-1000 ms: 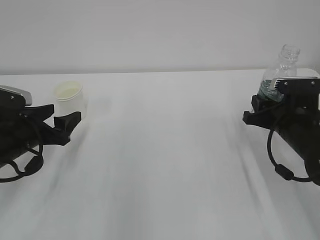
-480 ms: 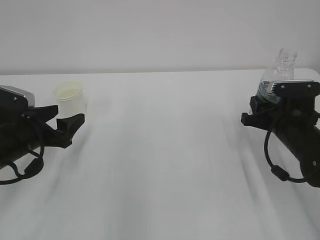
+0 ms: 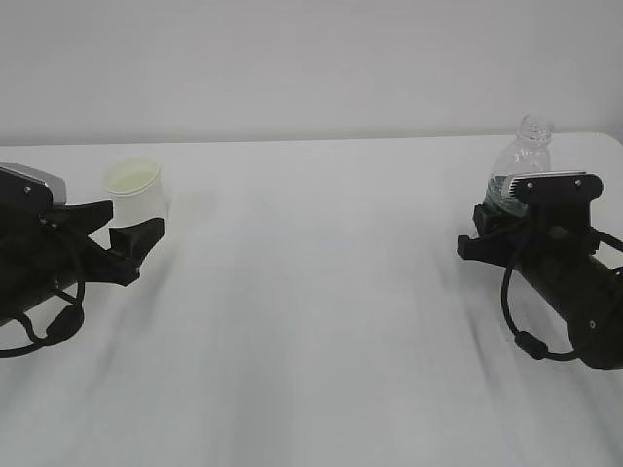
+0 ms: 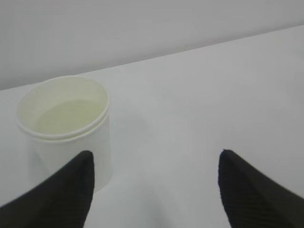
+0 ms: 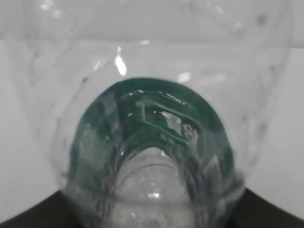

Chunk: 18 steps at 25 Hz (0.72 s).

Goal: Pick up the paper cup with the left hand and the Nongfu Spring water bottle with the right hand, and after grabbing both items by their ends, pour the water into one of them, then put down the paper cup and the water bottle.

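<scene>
While left hand [image 3: 131, 243] gapes | right hand [image 3: 496, 229] grips bottle [image 3: 521, 161]

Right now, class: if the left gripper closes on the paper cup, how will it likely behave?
The paper cup looks thin-walled, so it would probably dent under a firm squeeze. It holds liquid, so it is likely bottom-heavy, yet apt to spill if tipped.

Paper cup [image 3: 135, 196] left, bottle [image 3: 516, 178] right

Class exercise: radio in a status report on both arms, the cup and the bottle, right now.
Left hand open, paper cup by one finger, ungripped. Right hand closed around the water bottle, upright. Table between them clear.
</scene>
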### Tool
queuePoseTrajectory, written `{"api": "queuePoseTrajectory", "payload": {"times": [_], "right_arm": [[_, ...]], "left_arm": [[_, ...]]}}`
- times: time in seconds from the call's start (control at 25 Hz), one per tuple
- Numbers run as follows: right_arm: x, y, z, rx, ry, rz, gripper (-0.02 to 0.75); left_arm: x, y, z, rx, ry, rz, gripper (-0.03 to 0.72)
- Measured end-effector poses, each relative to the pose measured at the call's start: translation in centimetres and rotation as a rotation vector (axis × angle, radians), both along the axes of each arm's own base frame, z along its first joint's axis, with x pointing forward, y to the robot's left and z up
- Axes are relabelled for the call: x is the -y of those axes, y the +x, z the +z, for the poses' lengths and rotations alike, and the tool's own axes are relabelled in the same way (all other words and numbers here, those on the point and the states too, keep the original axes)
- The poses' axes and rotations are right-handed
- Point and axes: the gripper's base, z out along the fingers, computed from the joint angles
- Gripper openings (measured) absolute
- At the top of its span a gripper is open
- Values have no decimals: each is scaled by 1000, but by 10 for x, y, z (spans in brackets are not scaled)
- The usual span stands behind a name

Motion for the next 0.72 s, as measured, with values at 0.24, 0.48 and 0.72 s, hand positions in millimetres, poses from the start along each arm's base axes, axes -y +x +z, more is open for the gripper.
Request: {"api": "queuePoseTrajectory", "payload": {"times": [0.24, 0.48, 0.72], "right_arm": [[-1, 4, -12, -16, -5, 8, 357], [-4, 3, -17, -24, -42, 51, 362], [-6, 4, -19, -23, -52, 71, 471]], "left_arm": [[0, 0, 0, 1, 0, 0, 586], [0, 0, 0, 1, 0, 0, 586], [0, 0, 0, 1, 0, 0, 586]]}}
